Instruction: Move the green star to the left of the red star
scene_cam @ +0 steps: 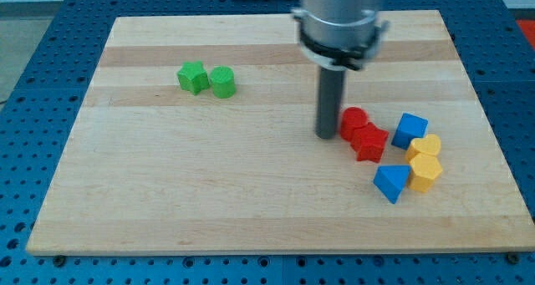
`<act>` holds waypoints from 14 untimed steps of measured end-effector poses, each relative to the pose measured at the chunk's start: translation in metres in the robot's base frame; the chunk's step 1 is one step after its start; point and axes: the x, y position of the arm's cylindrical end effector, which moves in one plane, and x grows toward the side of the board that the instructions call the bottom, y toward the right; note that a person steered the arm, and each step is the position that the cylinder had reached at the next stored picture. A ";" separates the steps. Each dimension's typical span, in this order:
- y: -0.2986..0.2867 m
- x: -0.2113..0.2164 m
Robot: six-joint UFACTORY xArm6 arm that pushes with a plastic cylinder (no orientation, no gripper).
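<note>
While my tip (326, 135) sits just left of the red cylinder (354, 119) and red star (370, 143), holding nothing (bare rod, no jaws), the green star (192, 77) lies well apart to its upper left, touching the green cylinder (222, 82). Judgement: tip marks the goal spot; push not begun.

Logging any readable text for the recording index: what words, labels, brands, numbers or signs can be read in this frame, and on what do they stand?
None can be read. The wooden board, the green star, the red star and the other blocks are plain. The arm's grey housing above my tip shows no legible marking. The blue perforated table carries only holes.
</note>
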 end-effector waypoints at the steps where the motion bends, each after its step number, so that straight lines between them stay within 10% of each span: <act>1: 0.017 0.011; 8: -0.317 -0.175; 14: -0.113 -0.070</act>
